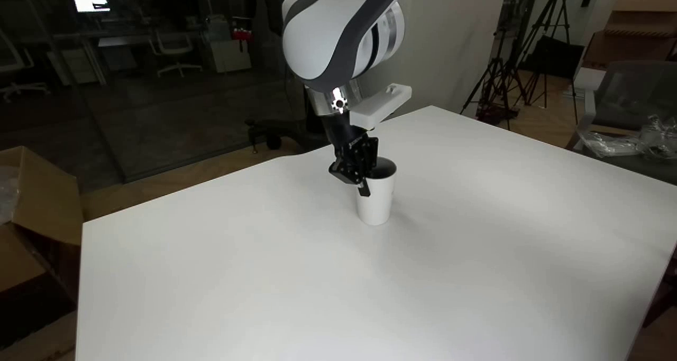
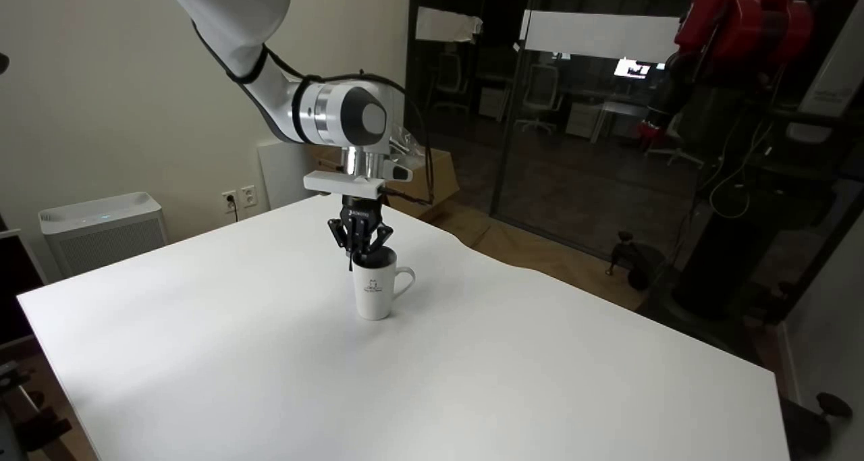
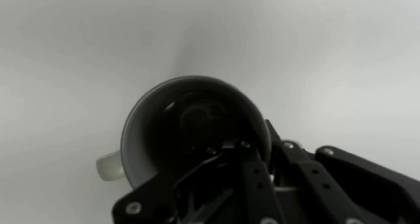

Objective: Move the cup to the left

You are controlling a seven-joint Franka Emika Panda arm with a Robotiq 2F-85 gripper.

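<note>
Cup (image 2: 372,304), white outside and dark within, is seen upright on the white counter (image 2: 540,380), well in from the edges in both exterior views. Its side is clenched at the rim by the black pincer (image 2: 358,257): one finger (image 1: 364,188) is set along the outside, and the other is dipped inside, partly lost in shadow. In the wrist view, the rim is gripped between three and four o'clock, while the handle (image 3: 111,166) is pointed between eight and nine. In an exterior view, the handle is shown at three o'clock and the pincer at eleven, and a dark print (image 2: 372,286) is carried on the cup's side, too tiny to be read. From above, the pincer is carried by the white arm (image 2: 316,113).

Around the cup, off the counter, a cardboard box (image 1: 50,200) is placed at nine o'clock and a chair (image 1: 629,96) just past two in an exterior view. In an exterior view, wall sockets (image 2: 248,196) are found at ten o'clock and a red machine (image 2: 763,22) at two.
</note>
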